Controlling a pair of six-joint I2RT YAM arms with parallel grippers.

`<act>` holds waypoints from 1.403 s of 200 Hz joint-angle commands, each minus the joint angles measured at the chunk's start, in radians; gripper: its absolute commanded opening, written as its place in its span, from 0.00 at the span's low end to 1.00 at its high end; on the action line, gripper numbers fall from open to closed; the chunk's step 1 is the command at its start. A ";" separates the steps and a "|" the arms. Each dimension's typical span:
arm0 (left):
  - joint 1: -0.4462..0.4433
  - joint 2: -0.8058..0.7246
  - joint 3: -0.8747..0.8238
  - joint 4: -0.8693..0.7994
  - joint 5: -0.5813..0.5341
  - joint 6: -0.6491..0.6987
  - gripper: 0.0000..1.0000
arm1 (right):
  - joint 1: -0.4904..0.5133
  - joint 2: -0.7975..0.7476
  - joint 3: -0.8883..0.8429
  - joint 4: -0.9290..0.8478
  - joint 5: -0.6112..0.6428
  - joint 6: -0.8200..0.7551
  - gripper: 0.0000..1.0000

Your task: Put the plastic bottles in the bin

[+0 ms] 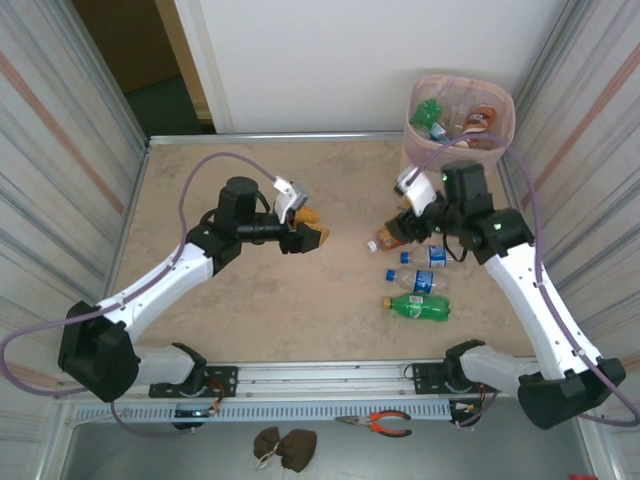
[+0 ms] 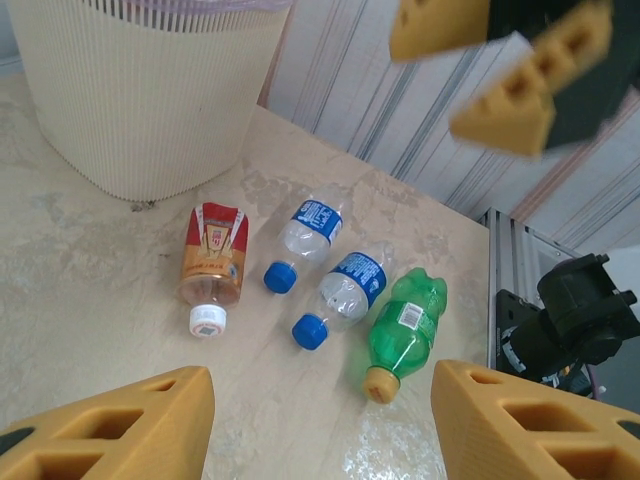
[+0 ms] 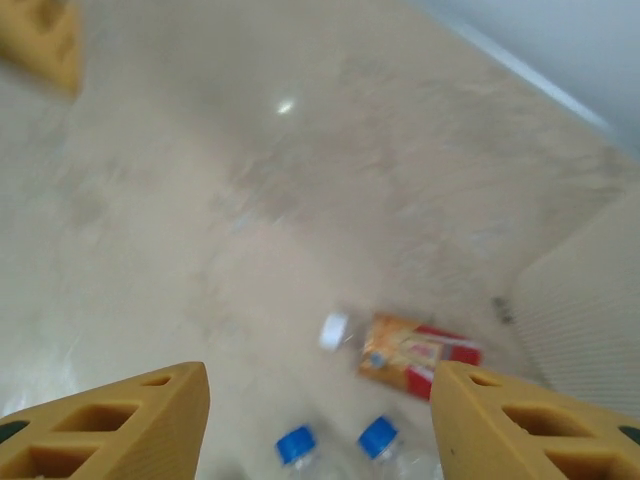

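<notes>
Four plastic bottles lie on the table to the right. They are an orange-and-red labelled one (image 1: 384, 241) (image 2: 210, 262) (image 3: 415, 355), two clear ones with blue labels and caps (image 1: 428, 257) (image 1: 415, 280) (image 2: 308, 235) (image 2: 345, 290), and a green one (image 1: 418, 307) (image 2: 405, 325). The pale pink bin (image 1: 460, 112) (image 2: 150, 90) stands at the far right corner with several bottles inside. My right gripper (image 1: 408, 228) (image 3: 320, 420) is moving, open, high over the table near the orange bottle, holding nothing. My left gripper (image 1: 305, 228) (image 2: 320, 420) is open over mid-table, left of the bottles.
Corrugated walls close in both sides of the table. The bin wall (image 3: 590, 300) rises close on the right of the right wrist view, which is blurred. Pliers (image 1: 385, 423) and a brown object (image 1: 283, 445) lie below the front rail (image 1: 320, 375).
</notes>
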 commanded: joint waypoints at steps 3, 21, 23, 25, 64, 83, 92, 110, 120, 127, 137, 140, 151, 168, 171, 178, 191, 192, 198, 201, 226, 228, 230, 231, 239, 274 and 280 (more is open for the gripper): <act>-0.005 -0.056 -0.043 -0.006 -0.043 -0.025 0.60 | 0.108 -0.033 -0.079 -0.142 -0.002 -0.206 0.64; -0.005 -0.080 -0.077 -0.006 -0.057 -0.039 0.60 | 0.194 -0.019 -0.118 -0.191 0.038 -0.250 0.66; -0.004 -0.083 -0.081 -0.005 -0.058 -0.040 0.60 | 0.202 -0.015 -0.120 -0.196 0.044 -0.252 0.66; -0.005 -0.086 -0.085 -0.004 -0.060 -0.043 0.60 | 0.210 -0.012 -0.123 -0.202 0.050 -0.255 0.66; -0.005 -0.147 -0.168 0.024 -0.076 -0.089 0.61 | 0.299 0.099 -0.176 -0.242 0.158 -0.272 0.65; -0.004 -0.170 -0.185 0.006 -0.084 -0.079 0.62 | 0.335 0.166 -0.206 -0.220 0.212 -0.272 0.65; -0.003 -0.177 -0.191 -0.001 -0.091 -0.073 0.62 | 0.354 0.202 -0.214 -0.209 0.235 -0.269 0.65; 0.004 -0.190 -0.207 -0.001 -0.083 -0.087 0.62 | 0.372 0.277 -0.233 -0.183 0.273 -0.260 0.66; 0.005 -0.198 -0.213 0.003 -0.074 -0.094 0.62 | 0.379 0.314 -0.241 -0.179 0.283 -0.259 0.68; 0.005 -0.204 -0.217 0.004 -0.068 -0.099 0.62 | 0.381 0.338 -0.245 -0.173 0.294 -0.256 0.69; 0.004 -0.214 -0.221 0.000 -0.065 -0.103 0.62 | 0.384 0.369 -0.252 -0.162 0.305 -0.254 0.71; 0.004 -0.216 -0.224 -0.002 -0.067 -0.103 0.62 | 0.385 0.377 -0.253 -0.157 0.308 -0.253 0.72; 0.004 -0.225 -0.227 -0.010 -0.069 -0.099 0.62 | 0.385 0.405 -0.259 -0.140 0.309 -0.249 0.73; 0.002 -0.237 -0.228 -0.034 -0.071 -0.087 0.62 | 0.386 0.446 -0.269 -0.112 0.300 -0.248 0.73; 0.004 -0.237 -0.228 -0.039 -0.071 -0.085 0.62 | 0.386 0.453 -0.272 -0.106 0.297 -0.248 0.73; 0.004 -0.240 -0.230 -0.048 -0.075 -0.082 0.62 | 0.385 0.468 -0.277 -0.094 0.290 -0.250 0.73; 0.004 -0.243 -0.234 -0.056 -0.082 -0.077 0.62 | 0.385 0.497 -0.291 -0.070 0.285 -0.251 0.72; 0.005 -0.243 -0.234 -0.056 -0.083 -0.077 0.62 | 0.385 0.499 -0.290 -0.068 0.284 -0.251 0.72; 0.004 -0.243 -0.238 -0.056 -0.084 -0.076 0.62 | 0.385 0.513 -0.296 -0.057 0.284 -0.249 0.72; 0.004 -0.243 -0.238 -0.056 -0.087 -0.076 0.62 | 0.386 0.520 -0.297 -0.054 0.284 -0.249 0.72; 0.005 -0.238 -0.244 -0.051 -0.078 -0.078 0.62 | 0.385 0.587 -0.312 -0.026 0.319 -0.249 0.66; 0.004 -0.237 -0.243 -0.051 -0.076 -0.077 0.62 | 0.385 0.593 -0.312 -0.026 0.323 -0.248 0.65; 0.005 -0.235 -0.242 -0.051 -0.076 -0.077 0.62 | 0.385 0.598 -0.312 -0.027 0.329 -0.248 0.64; 0.005 -0.235 -0.243 -0.051 -0.075 -0.077 0.62 | 0.386 0.602 -0.312 -0.027 0.332 -0.248 0.64; 0.005 -0.231 -0.241 -0.050 -0.073 -0.077 0.62 | 0.386 0.622 -0.310 -0.029 0.350 -0.246 0.61; 0.004 -0.203 -0.231 -0.039 -0.073 -0.074 0.61 | 0.385 0.632 -0.308 -0.019 0.353 -0.247 0.56; 0.004 -0.194 -0.227 -0.038 -0.071 -0.072 0.61 | 0.386 0.629 -0.306 -0.022 0.353 -0.251 0.55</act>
